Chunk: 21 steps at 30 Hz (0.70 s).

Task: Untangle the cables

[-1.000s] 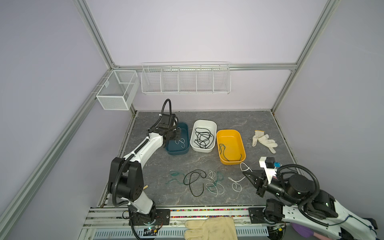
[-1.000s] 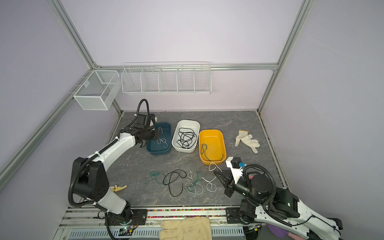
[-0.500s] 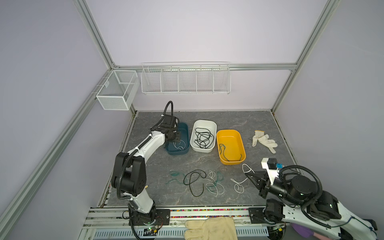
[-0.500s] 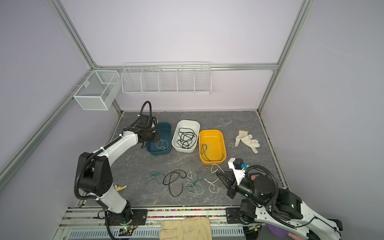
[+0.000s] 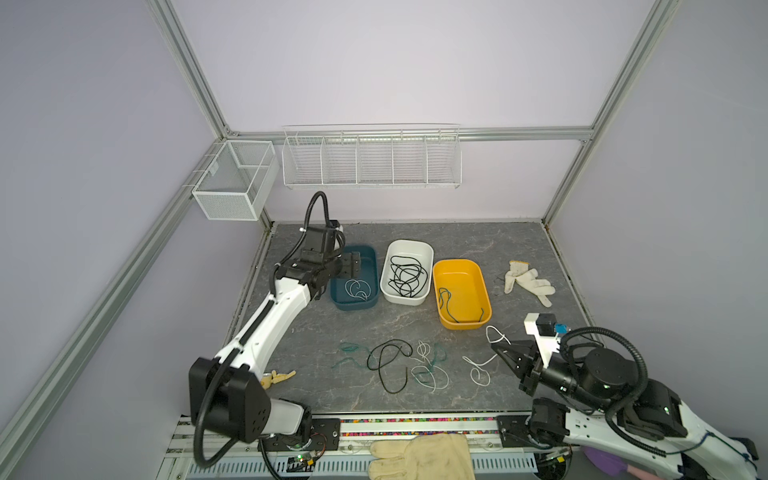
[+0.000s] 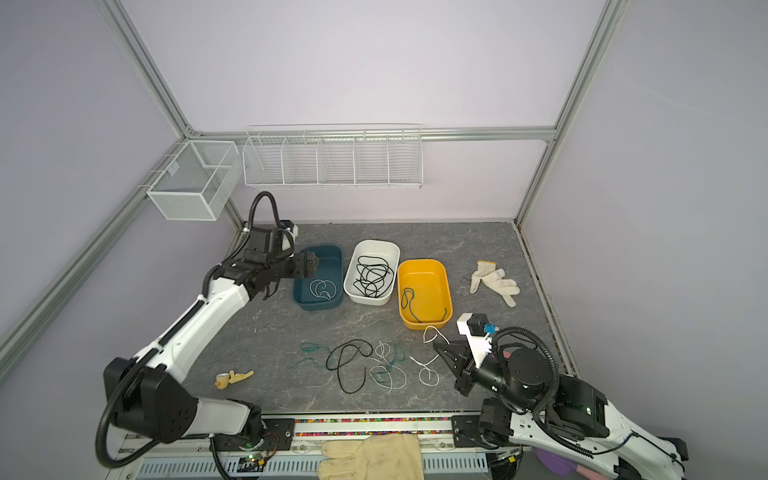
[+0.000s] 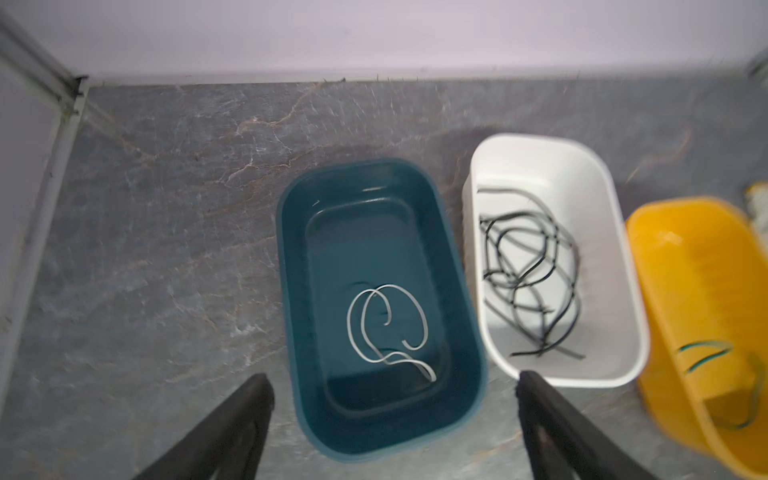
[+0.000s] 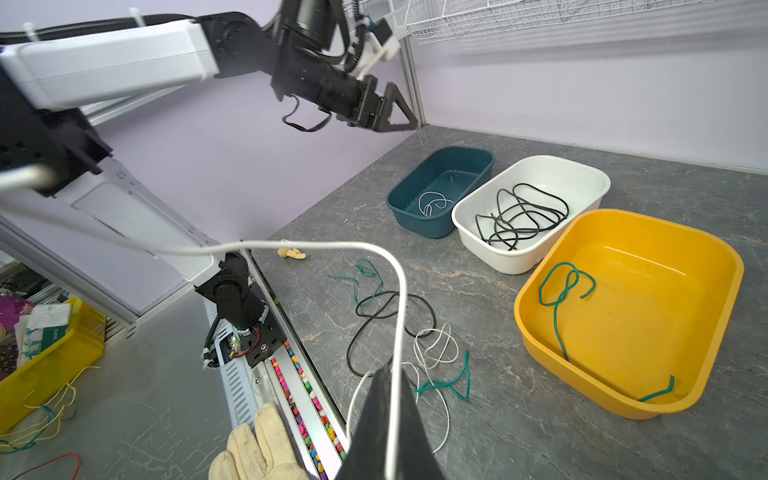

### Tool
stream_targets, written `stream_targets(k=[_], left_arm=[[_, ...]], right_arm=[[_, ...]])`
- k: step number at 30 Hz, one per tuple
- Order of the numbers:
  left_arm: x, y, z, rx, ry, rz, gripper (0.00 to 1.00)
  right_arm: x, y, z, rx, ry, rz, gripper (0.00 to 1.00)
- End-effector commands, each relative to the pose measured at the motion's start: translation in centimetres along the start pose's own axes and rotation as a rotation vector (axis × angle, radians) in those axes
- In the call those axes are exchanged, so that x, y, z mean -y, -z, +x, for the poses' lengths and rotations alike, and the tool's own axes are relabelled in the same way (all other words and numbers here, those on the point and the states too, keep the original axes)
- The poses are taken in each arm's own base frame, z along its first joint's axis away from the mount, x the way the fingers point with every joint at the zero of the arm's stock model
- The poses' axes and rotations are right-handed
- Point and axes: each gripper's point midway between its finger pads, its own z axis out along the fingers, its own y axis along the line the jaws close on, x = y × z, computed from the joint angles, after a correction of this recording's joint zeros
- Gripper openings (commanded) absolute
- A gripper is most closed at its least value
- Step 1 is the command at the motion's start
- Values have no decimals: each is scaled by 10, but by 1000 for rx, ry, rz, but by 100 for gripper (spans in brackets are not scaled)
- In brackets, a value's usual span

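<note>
Grey marbled tabletop (image 5: 457, 237), lilac-walled booth: cables are being sorted by colour into three tubs. One white cable (image 7: 424, 322) lies coiled in the blue tub (image 5: 353, 305). Black cables (image 5: 407, 274) fill the white tub (image 5: 405, 300), and a green cable (image 8: 559, 309) sits in the yellow tub (image 5: 465, 325). A knot (image 5: 422, 363) of white, green and black strands lies on the table near the front edge.

The left gripper (image 5: 353, 266) hangs over the blue tub, jaws spread wide and holding nothing. The right gripper (image 5: 496, 347), pinched fully together, has a lifted white cable (image 8: 399, 299) between its tips, just beside the yellow tub. The cable's slack trails down toward the knot, and whether it is caught there cannot be told.

If it is caught, a firm pull would probably drag the whole knot along or draw it tighter. A cable this thin could also slide out of the closed tips on the way to the blue tub. Its hanging loop might snag the yellow tub's rim and shift the tub, or drop short onto the table.
</note>
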Motion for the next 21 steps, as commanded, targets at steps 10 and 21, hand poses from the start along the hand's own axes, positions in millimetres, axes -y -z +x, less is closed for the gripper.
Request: stream_targets(k=[10,21], left_arm=[[-22,82,32,241,116,-31,99],[-32,98,90,336,63,-34,99]], right_arm=[[3,-23,-3,-102,-49,107,6],[-10,-63,-35,-147,-7,176,6]])
